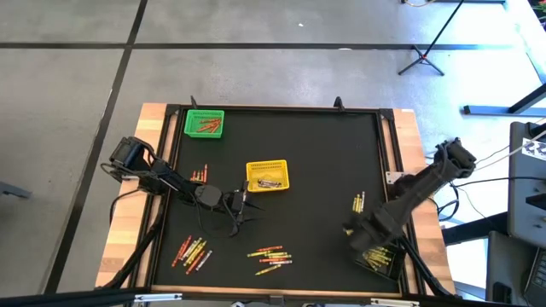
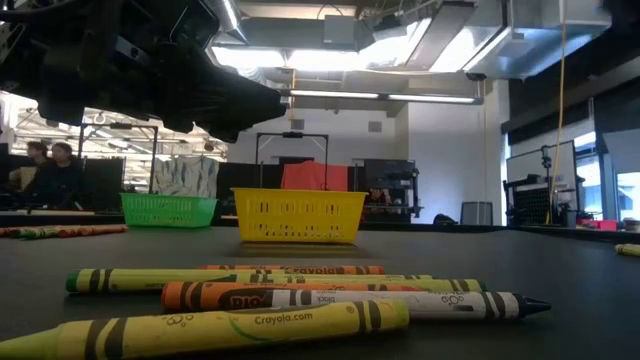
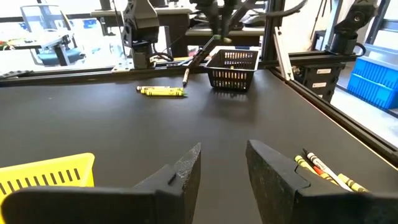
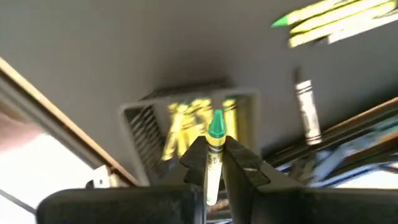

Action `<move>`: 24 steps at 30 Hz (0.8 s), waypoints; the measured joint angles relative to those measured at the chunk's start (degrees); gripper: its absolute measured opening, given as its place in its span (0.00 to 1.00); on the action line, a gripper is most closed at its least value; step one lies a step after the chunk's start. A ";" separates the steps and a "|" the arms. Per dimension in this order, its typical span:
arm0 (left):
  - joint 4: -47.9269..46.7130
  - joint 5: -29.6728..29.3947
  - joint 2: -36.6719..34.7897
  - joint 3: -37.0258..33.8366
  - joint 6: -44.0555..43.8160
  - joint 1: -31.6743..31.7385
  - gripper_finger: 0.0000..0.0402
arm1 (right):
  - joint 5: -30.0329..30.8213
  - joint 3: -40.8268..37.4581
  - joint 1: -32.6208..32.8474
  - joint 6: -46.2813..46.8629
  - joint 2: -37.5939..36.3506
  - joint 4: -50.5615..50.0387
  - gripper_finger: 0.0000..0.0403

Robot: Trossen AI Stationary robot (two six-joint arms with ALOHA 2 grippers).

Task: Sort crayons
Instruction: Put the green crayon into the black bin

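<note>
Crayons lie in loose groups on the black mat: near the left front (image 1: 192, 251), at the front middle (image 1: 271, 256), beside the left arm (image 1: 198, 175) and at the right (image 1: 359, 202). My right gripper (image 4: 214, 155) hovers over the black mesh basket (image 4: 193, 134), shut on a green-tipped crayon (image 4: 216, 127). Yellow crayons lie inside that basket. My left gripper (image 3: 224, 165) stands open and low over the mat's middle (image 1: 243, 209), beside the yellow basket (image 1: 267, 175), with nothing between its fingers. My right gripper pinches the crayon's paper-wrapped shaft (image 4: 214, 152) between its two fingers. The fingers point steeply down and lie along the crayon. The green tip (image 4: 216, 124) sticks out past the fingertips toward the basket, and the crayon is lifted clear.
A green basket (image 1: 205, 124) holding reddish crayons stands at the far left. A dark crayon (image 4: 305, 112) lies on the mat next to the black basket. The mat's raised frame (image 1: 388, 153) and wooden table edges run close to the right arm.
</note>
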 joint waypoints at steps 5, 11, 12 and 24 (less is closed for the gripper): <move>0.06 0.00 0.00 0.00 0.00 0.00 0.29 | 1.54 0.00 6.66 6.95 0.46 2.30 0.08; 0.06 0.00 0.00 0.00 0.00 0.00 0.29 | 6.22 0.00 11.43 9.69 2.21 1.32 0.08; 0.06 0.00 0.00 0.00 0.00 0.00 0.29 | 6.77 0.00 11.78 9.73 2.70 0.78 0.08; 0.06 0.00 0.01 0.00 -0.02 0.00 0.29 | -3.74 -3.63 10.06 9.44 4.50 -0.86 0.29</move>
